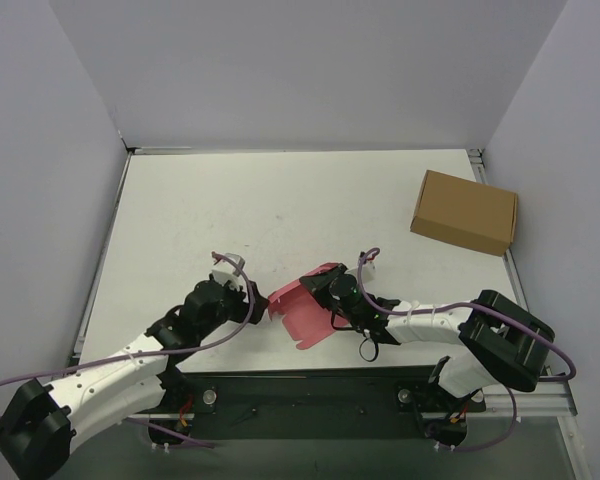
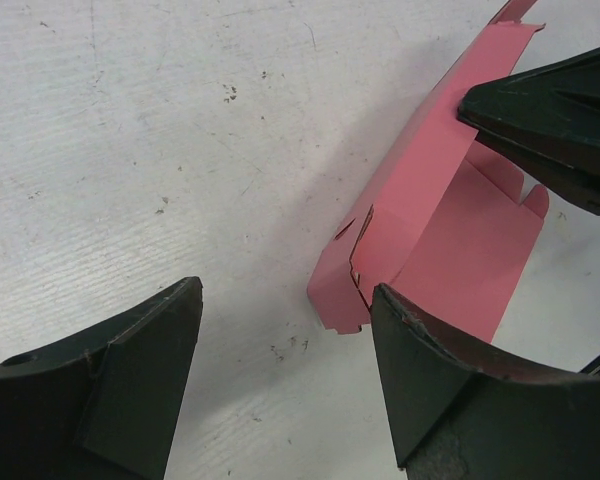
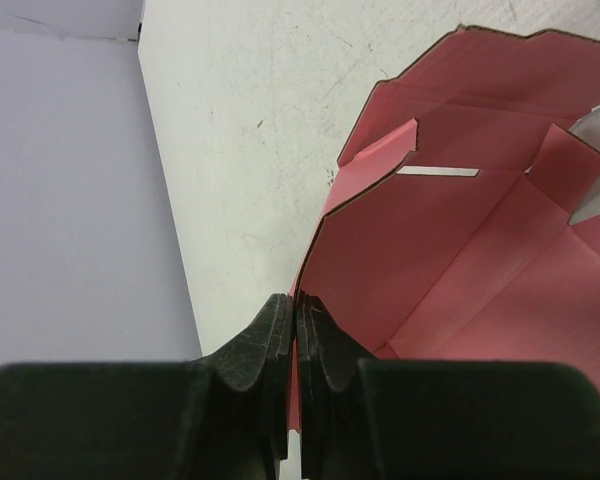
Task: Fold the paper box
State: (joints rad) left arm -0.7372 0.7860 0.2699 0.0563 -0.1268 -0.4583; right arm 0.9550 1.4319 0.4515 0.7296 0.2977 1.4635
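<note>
I see the paper box (image 1: 302, 312) half-raised near the tabletop's (image 1: 230, 210) front edge, between my two arms. My right tool (image 3: 295, 312) is pinched tight on its upright side wall. My left tool (image 2: 287, 290) stands wide just beside the box's left corner, holding nothing. Beyond is open room on the scuffed white surface. A brown cardboard box (image 1: 464, 211) sits far right, well apart. Pale walls (image 1: 310, 70) close three sides.
</note>
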